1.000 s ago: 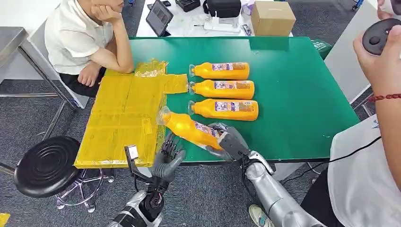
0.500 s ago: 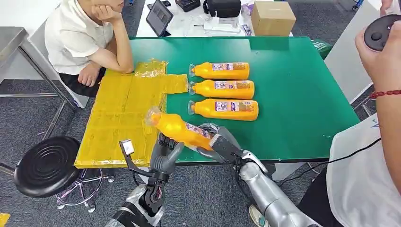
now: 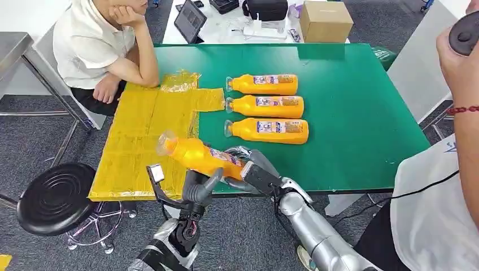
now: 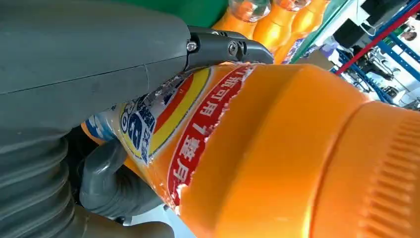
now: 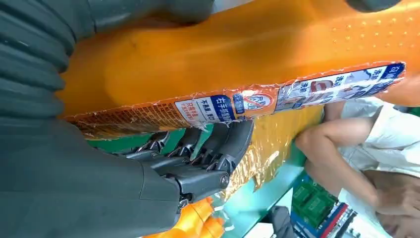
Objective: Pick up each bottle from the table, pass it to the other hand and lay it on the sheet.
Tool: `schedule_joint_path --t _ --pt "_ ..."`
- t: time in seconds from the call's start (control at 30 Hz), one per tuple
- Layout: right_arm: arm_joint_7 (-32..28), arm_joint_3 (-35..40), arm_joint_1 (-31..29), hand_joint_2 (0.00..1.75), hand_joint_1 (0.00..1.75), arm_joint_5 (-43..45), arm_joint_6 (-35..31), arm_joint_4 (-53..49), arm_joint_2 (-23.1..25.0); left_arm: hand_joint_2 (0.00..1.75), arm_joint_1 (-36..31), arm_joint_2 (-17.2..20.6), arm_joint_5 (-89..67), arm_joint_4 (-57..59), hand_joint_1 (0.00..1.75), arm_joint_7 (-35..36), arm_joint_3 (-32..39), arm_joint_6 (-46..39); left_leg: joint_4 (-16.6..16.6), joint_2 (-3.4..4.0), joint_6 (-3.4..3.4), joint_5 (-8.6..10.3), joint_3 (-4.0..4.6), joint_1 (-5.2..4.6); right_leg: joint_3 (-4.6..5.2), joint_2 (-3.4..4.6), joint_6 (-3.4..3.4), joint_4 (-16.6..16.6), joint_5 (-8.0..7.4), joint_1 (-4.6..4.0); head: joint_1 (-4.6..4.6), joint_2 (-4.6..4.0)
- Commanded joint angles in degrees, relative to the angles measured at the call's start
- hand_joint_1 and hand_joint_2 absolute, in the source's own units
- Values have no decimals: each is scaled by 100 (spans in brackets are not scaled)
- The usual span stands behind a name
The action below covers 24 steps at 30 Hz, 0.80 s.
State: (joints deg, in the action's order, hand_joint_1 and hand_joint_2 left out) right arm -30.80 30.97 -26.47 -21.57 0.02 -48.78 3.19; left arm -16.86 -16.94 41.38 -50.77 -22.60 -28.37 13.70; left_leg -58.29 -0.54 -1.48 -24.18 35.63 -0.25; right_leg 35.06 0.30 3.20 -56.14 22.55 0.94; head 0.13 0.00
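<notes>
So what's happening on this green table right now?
The robot is mid-handover. Its right robot hand grips an orange bottle by the base end, held tilted above the table's near edge, cap end over the yellow sheet. The left robot hand has its fingers on the same bottle's body from below. Three more orange bottles lie in a row on the green table. A person in a white shirt leans on the far left corner.

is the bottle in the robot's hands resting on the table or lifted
Lifted: the held bottle hangs tilted above the table edge, gripped by the right hand and left hand.
</notes>
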Motion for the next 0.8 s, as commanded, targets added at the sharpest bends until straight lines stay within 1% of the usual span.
schedule_joint_path --t 0.03,0.07,0.1,0.13,0.17,0.2,0.23,0.27,0.3,0.33,0.37,0.4,0.43,0.47,0.5,0.53,0.57,0.6,0.63,0.67,0.73,0.77,0.8 --pt "4 444 -238 175 145 45 53 -39 -51 175 -363 36 -150 453 0 -115 -296 -21 -2 5 11 -11 -22 4 -21 -2 -14 -2 11 -6 0 0" --pt "17 495 -239 175 150 36 67 -93 -62 175 -354 44 -152 392 0 -135 -308 32 -2 4 10 -10 -20 5 -19 -1 -14 -2 10 -6 -2 0" --pt "19 526 -244 175 140 31 70 -127 -65 175 -341 52 -167 330 0 -167 -312 57 -4 9 12 -15 -26 5 -24 2 -16 -5 14 -7 0 0" --pt "29 544 -247 175 140 54 81 -145 -67 175 -315 67 -169 224 0 -214 -295 94 -5 13 16 -22 -37 7 -34 4 -21 -7 20 -10 -2 0" --pt "36 559 -246 175 140 71 91 -138 -75 175 -293 86 -183 127 0 -252 -278 114 -2 9 8 -8 -12 3 -11 4 -11 -2 7 -5 -2 0" --pt "42 556 -235 175 138 82 93 -124 -80 175 -271 119 -264 1 3 -366 -290 148 -1 9 10 -11 -20 4 -18 3 -14 -2 9 -6 0 0" --pt "48 545 -212 175 136 101 101 -86 -80 175 -232 128 -295 -120 124 -427 -245 160 -1 10 13 -15 -30 7 -28 2 -18 -2 14 -9 0 0" --pt "51 547 -189 175 134 108 105 -4 -77 175 -175 159 -294 -305 175 -506 -210 294 -1 6 8 -9 -15 3 -13 1 -12 -3 8 -4 -2 0" --pt "37 539 -175 175 127 114 113 74 -59 175 -138 181 -324 -418 175 -555 -175 351 0 7 10 -11 -21 4 -19 1 -14 -2 11 -5 -2 0" --pt "18 538 -162 175 126 118 122 133 -49 175 -102 198 -329 -514 175 -571 -148 414 0 13 19 -24 -50 8 -46 1 -26 -3 24 -11 0 0" --pt "-17 546 -140 175 93 124 149 195 -38 175 -63 222 -240 -585 175 -549 -118 596 1 13 19 -23 -49 10 -46 2 -25 -1 21 -13 -2 0" --pt "-40 546 -129 175 68 139 179 244 -24 175 -31 236 -220 -636 175 -567 -76 671 1 10 8 -9 -18 5 -17 5 -11 2 6 -6 0 0" --pt "-48 554 -125 175 49 146 218 278 -26 175 -11 247 -214 -662 175 -590 -49 740 3 14 12 -14 -32 6 -29 7 -16 2 11 -8 -2 0" --pt "-65 559 -126 175 37 156 246 292 -12 175 -7 245 -185 -677 175 -597 -27 823 7 13 14 -15 -39 7 -37 4 -18 4 13 -9 -2 0" --pt "-48 567 -138 175 16 184 323 295 10 175 1 232 -161 -735 175 -626 6 912 3 6 10 -9 -22 7 -22 -1 -13 5 8 -9 0 0" --pt "-23 548 -128 175 5 245 393 267 30 175 28 230 -144 -801 175 -632 57 1019 5 3 12 -10 -29 6 -28 -4 -15 4 11 -8 -2 0" --pt "-9 538 -123 175 0 263 412 252 37 175 39 234 -147 -832 175 -629 69 1036 4 5 14 -13 -33 8 -31 -4 -18 4 13 -10 -2 0" --pt "22 515 -100 175 0 312 472 204 41 175 62 246 -180 -876 175 -614 92 1076 1 3 9 -7 -15 6 -14 -3 -12 2 7 -7 -2 0" --pt "22 515 -100 175 0 312 472 204 41 175 62 246 -180 -876 175 -614 92 1076 1 7 13 -14 -30 8 -28 -1 -17 1 13 -10 -4 0" --pt "22 515 -100 175 0 312 472 204 41 175 62 246 -180 -876 175 -614 92 1076 -1 3 8 -7 -12 6 -10 -3 -11 1 7 -7 -2 0" --pt "30 507 -69 175 0 313 464 107 28 175 104 269 -232 -935 175 -658 135 1099 -1 2 14 -15 -31 9 -30 -7 -19 0 16 -11 0 0" --pt "28 502 -55 175 0 313 456 63 22 175 112 274 -249 -950 175 -670 159 1103 1 3 8 -7 -15 6 -13 -3 -12 2 7 -7 -2 0" --pt "40 482 -18 0 0 314 443 -46 12 175 137 276 -253 -999 175 -699 228 1151 2 6 11 -11 -25 7 -22 -1 -15 3 11 -8 -2 0"
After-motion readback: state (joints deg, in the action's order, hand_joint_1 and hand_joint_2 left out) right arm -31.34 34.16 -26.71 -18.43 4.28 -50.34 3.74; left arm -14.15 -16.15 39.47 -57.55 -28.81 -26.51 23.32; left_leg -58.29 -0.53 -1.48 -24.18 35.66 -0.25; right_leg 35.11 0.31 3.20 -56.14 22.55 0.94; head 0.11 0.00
